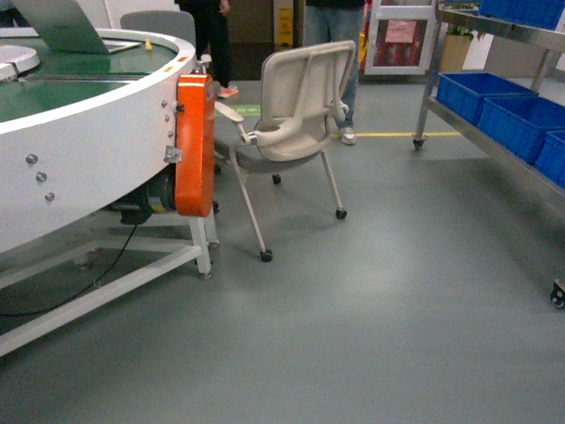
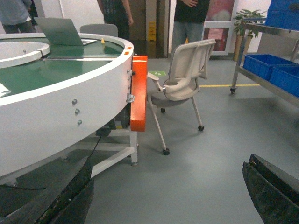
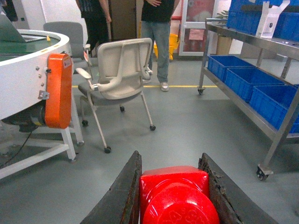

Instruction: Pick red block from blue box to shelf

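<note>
Now right tool point(image 3: 175, 196) clamped on red block point(image 3: 175, 198), pads touching both sides, stud facing camera. Left tool point(image 2: 168, 196) spread wide, holding nothing. Grey floor point(image 1: 397, 309) below. Shelf point(image 3: 261, 116) right, carrying blue crates point(image 3: 233, 67); white chair point(image 1: 296, 110) and round conveyor point(image 1: 88, 132) left.

I'm in a factory workshop, grey floor point(image 1: 371, 318), big round white conveyor point(image 1: 88, 150) with orange guard point(image 1: 195, 146), steel shelf point(image 3: 243, 100) carrying blue crates point(image 3: 233, 70), yellow floor line point(image 1: 402, 134), wheeled chair point(image 1: 296, 124).
</note>
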Robot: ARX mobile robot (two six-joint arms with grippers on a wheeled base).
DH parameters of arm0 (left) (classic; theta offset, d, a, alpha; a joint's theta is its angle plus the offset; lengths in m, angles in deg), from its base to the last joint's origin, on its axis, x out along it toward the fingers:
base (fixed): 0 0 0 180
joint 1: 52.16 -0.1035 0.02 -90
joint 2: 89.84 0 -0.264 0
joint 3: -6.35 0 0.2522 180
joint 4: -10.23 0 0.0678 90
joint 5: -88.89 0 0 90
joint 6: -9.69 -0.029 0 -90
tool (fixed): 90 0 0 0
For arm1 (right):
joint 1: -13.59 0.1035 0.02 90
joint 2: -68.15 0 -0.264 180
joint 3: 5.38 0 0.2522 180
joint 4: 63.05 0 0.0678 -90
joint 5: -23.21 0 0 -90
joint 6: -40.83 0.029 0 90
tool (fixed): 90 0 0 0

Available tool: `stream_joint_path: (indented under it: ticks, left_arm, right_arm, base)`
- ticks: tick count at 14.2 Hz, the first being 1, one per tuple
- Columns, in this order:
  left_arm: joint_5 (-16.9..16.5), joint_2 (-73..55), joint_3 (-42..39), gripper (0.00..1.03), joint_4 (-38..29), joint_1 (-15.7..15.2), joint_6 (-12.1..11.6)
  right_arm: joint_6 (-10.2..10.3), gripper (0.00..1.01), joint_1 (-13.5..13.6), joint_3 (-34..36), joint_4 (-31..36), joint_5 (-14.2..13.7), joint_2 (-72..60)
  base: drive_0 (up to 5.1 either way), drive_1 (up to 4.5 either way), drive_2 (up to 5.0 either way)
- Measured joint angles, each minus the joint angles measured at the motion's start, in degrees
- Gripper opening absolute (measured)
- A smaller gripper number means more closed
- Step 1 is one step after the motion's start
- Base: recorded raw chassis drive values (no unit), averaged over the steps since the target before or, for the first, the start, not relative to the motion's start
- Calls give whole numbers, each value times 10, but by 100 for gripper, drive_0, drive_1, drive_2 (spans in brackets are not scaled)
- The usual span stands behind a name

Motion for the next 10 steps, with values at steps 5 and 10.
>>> stream_joint_path:
  ticks: [5, 10]
  left_arm:
    - [1, 0, 0, 98, -1, -1, 0]
    - [0, 0, 0, 98, 0, 0, 0]
  right_arm:
    - [0, 28, 0, 0, 0, 0, 0]
    - [0, 28, 0, 0, 0, 0, 0]
  base:
    - [-40, 133, -214]
    - [-65, -65, -65]
